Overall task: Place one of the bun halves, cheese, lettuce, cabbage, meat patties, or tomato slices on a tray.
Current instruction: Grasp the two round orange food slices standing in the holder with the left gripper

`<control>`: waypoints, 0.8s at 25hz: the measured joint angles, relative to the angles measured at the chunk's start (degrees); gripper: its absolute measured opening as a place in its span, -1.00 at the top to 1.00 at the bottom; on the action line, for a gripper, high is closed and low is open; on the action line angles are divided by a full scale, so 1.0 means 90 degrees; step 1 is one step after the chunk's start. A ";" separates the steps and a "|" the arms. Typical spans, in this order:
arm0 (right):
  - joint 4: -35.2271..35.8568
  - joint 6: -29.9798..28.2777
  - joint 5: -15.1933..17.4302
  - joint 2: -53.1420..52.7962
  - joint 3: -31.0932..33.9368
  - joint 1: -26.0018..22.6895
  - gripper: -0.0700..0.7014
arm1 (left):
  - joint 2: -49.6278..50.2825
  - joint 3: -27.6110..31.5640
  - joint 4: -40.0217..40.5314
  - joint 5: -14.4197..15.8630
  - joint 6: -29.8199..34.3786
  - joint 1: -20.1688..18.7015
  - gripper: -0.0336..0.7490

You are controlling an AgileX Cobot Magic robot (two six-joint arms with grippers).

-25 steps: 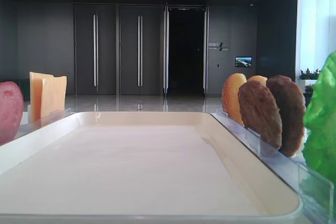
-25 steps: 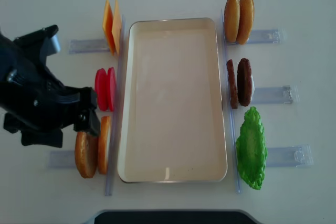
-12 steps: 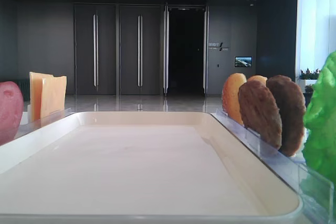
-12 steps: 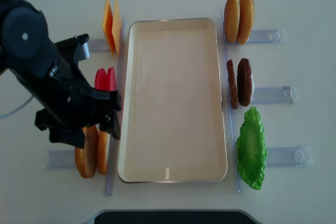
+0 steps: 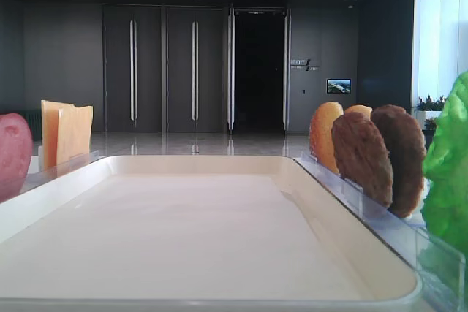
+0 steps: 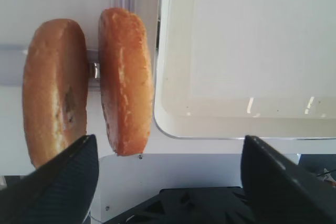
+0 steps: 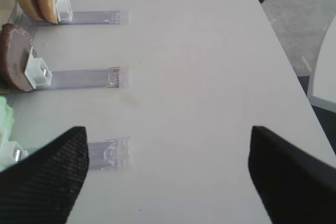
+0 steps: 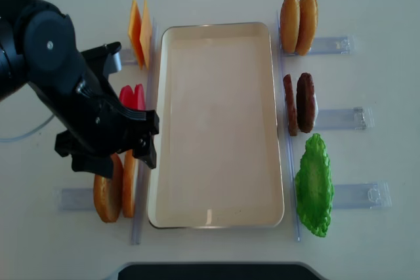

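**Left arm over the bun pair beside the tray**

Large cream-white rectangular tray (image 8: 216,126) with rounded corners and low raised rim, lying lengthwise on the white table (image 8: 367,4), holding nothing. Taken here as the landmark.

Left of the tray, bulky black left arm (image 8: 52,83) reaching over the near-left food row. Left gripper (image 6: 168,182) spread wide, fingers (image 6: 58,182) dark and textured at the bottom corners of the wrist view, gripping nothing. Hanging above two round golden-brown bun halves (image 6: 125,80), both on edge in a clear plastic holder (image 8: 75,198), just left of the tray's near-left corner. Nearer half close beside the tray rim, not touching it; second half (image 6: 55,90) further left.

Also left of the tray: reddish-pink round tomato slices (image 8: 134,96) at mid-length, partly hidden under the arm; thin yellow-orange square cheese slices (image 8: 139,31) at the far-left corner, upright.

Right of the tray: bright green ruffled lettuce leaf (image 8: 314,185) at the near end; two dark brown rough meat patties (image 8: 300,103) at mid-length, on edge; another pair of golden-orange bun discs (image 8: 298,23) at the far-right corner.

Further right of the tray, right gripper (image 7: 168,177) parted wide over bare table, black fingertips (image 7: 44,177) at the lower corners of its wrist view, nothing between them. Clear holder rails (image 7: 86,77) of the right-hand row stretching toward it.
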 joint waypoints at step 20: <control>0.0000 0.0000 0.0000 0.0000 0.0000 0.0000 -0.70 | 0.0413 0.0000 0.0132 -0.0209 0.0000 0.0000 -0.73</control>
